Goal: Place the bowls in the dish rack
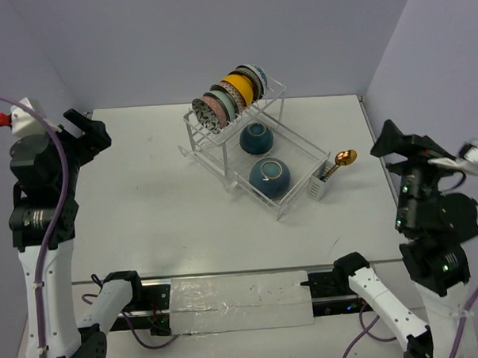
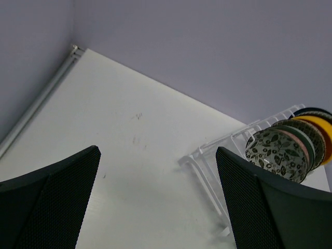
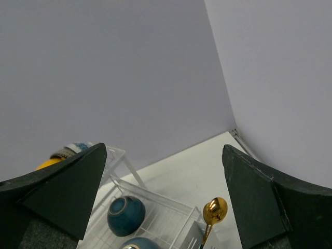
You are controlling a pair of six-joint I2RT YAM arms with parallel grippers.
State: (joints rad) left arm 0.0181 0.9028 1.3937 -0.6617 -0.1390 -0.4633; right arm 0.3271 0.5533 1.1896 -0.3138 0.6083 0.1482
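The clear two-tier dish rack (image 1: 276,90) stands at the table's far middle. Several plates stand on edge in its upper slots: a patterned one (image 1: 208,112) in front, then pale green, yellow (image 1: 241,88) and blue-patterned ones. Two dark blue bowls (image 1: 256,138) (image 1: 269,178) sit in the lower tray. My left gripper (image 1: 84,126) is open and empty, raised at the far left. My right gripper (image 1: 396,144) is open and empty, raised at the right. The left wrist view shows the patterned plate (image 2: 276,154) and rack end (image 2: 207,158). The right wrist view shows both blue bowls (image 3: 125,215).
A gold spoon (image 1: 343,160) stands in the rack's small side cutlery holder (image 1: 319,186); it also shows in the right wrist view (image 3: 213,212). Lilac walls close the table on the left, back and right. A taped rail (image 1: 240,302) runs along the near edge.
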